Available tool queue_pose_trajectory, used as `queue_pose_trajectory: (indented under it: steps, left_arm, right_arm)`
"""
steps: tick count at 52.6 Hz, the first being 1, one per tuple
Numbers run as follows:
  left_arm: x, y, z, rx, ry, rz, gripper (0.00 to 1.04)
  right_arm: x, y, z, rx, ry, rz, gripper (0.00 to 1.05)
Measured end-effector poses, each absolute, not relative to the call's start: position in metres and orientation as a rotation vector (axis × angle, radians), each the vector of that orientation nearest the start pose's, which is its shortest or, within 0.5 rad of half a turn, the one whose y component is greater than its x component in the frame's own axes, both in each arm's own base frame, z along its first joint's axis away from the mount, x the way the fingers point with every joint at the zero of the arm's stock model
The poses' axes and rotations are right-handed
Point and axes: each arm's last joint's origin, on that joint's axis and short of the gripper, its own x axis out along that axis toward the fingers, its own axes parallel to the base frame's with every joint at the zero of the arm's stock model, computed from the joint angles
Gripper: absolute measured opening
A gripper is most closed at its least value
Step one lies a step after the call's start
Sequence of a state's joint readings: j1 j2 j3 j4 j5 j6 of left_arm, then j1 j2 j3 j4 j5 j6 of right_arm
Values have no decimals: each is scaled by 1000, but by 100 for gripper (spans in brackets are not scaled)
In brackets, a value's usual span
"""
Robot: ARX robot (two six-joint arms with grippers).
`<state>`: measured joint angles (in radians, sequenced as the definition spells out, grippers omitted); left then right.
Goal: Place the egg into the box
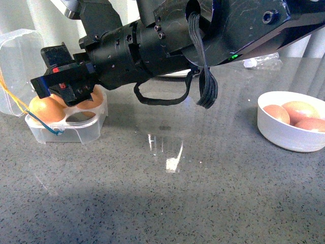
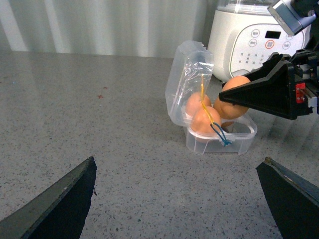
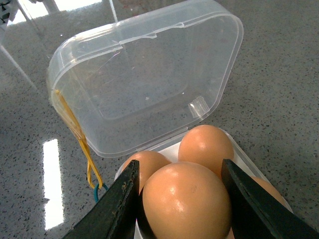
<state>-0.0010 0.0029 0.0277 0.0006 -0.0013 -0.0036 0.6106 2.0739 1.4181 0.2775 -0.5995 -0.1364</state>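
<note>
Showing what the front view hid behind the arm, the right wrist camera had the egg gripped between the two fingers of the right claw, just above the open box, where other eggs already sat. The right arm reached across to the robot's left. The left claw hung near the table, fingers spread wide, empty.

Light: bright, even.
Glare: white patches on the table at centre, front view.
Shadow: soft band at six o'clock.
Focus: sharp throughout.
</note>
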Motion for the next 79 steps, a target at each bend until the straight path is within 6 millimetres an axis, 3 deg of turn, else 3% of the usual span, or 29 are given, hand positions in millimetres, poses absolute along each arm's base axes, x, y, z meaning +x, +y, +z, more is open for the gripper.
queue_pose_trajectory:
  steps: [16, 29, 32, 36, 42, 47, 53, 61, 63, 65, 69, 72, 79]
  left_arm:
    - [96, 0, 173, -4, -25, 0, 98]
    - [96, 0, 173, -4, -25, 0, 98]
    - [96, 0, 173, -4, -25, 0, 98]
    - [96, 0, 173, -4, -25, 0, 98]
    - [96, 0, 173, -4, -25, 0, 98]
    - [96, 0, 173, -4, -25, 0, 98]
    - [96, 0, 173, -4, -25, 1, 98]
    - [96, 0, 173, -4, -25, 0, 98]
    - [96, 0, 173, -4, -25, 0, 98]
    - [96, 0, 173, -4, -25, 0, 98]
    - [96, 0, 173, -4, -25, 2, 98]
    - [96, 0, 173, -4, -25, 1, 98]
    - [96, 0, 173, -4, -25, -1, 98]
  right_arm:
    - [371, 278, 198, -130, 329, 1192, 44]
    - [370, 274, 193, -119, 334, 1172, 80]
    - [370, 271, 196, -112, 326, 1163, 92]
    - [370, 266, 202, -104, 305, 1141, 100]
    - [367, 248, 223, -47, 210, 1053, 98]
    - [359, 216, 242, 31, 158, 884, 98]
    - [348, 181, 238, 79, 190, 658, 98]
    - [349, 175, 233, 100, 212, 631, 98]
    - [346, 177, 233, 73, 142, 511, 92]
    - [338, 169, 230, 45, 51, 305, 84]
    - [317, 144, 222, 27, 3, 91, 70]
    - [302, 121, 217, 21, -7, 32, 59]
    - [277, 87, 209, 13, -9, -8, 39]
